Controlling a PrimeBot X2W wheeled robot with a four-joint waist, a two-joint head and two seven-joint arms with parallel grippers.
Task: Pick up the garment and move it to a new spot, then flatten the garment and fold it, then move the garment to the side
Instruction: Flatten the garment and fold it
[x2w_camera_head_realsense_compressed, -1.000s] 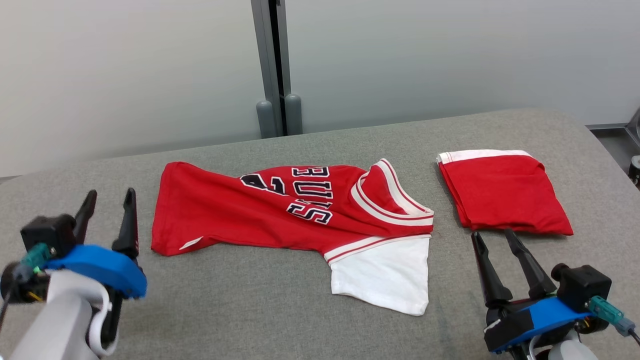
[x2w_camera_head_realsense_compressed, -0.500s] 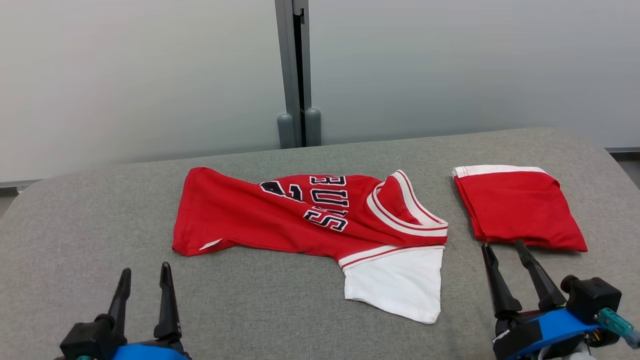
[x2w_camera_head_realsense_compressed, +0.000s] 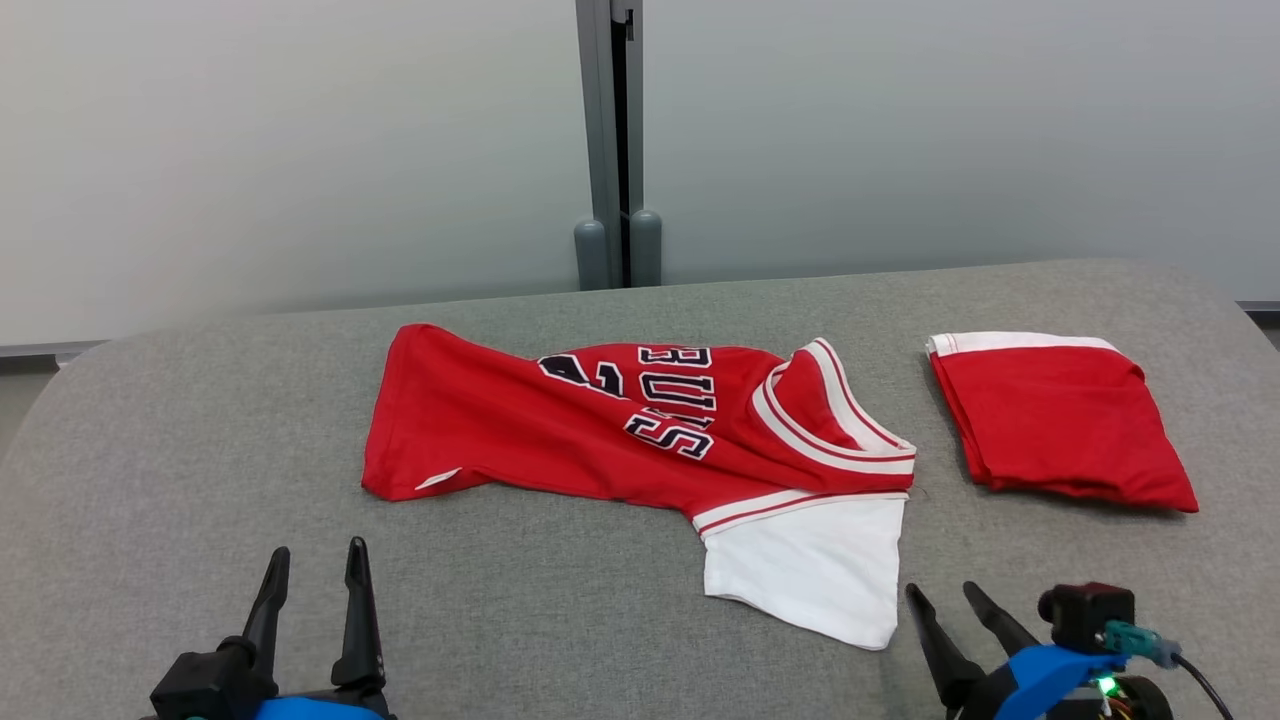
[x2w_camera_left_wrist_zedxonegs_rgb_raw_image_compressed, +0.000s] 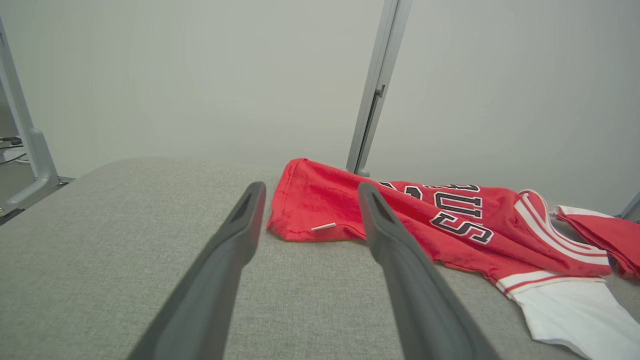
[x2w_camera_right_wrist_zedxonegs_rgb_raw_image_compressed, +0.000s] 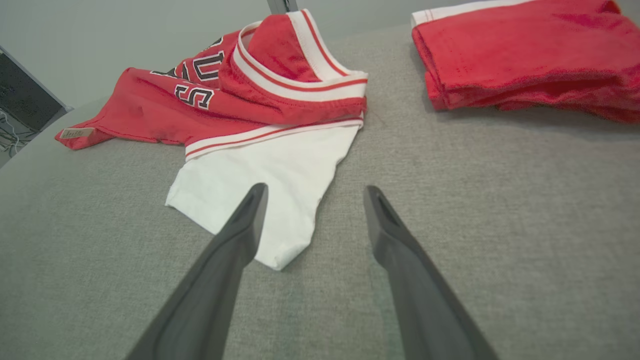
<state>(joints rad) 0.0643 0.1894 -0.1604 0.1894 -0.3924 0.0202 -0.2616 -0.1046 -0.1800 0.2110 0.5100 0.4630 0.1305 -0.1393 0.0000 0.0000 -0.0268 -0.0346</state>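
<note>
Head view, rumpled red-and-white jersey (x2w_camera_head_realsense_compressed: 500, 430) lying sideways, left hand (x2w_camera_head_realsense_compressed: 317, 548) and right hand (x2w_camera_head_realsense_compressed: 940, 590) spread apart, empty

We found the garment (x2w_camera_head_realsense_compressed: 560, 440), a red jersey, lying loosely crumpled across the middle of the grey bench (x2w_camera_head_realsense_compressed: 180, 480), not yet flattened. A fold hid part of its black-and-white lettering (x2w_camera_head_realsense_compressed: 672, 400). Its red-and-white striped collar (x2w_camera_head_realsense_compressed: 845, 425) sat bunched toward the right, and a white sleeve (x2w_camera_head_realsense_compressed: 810, 565) lay spread at the near right. We noted a small white tag (x2w_camera_head_realsense_compressed: 438, 479) at the near left hem.
</note>
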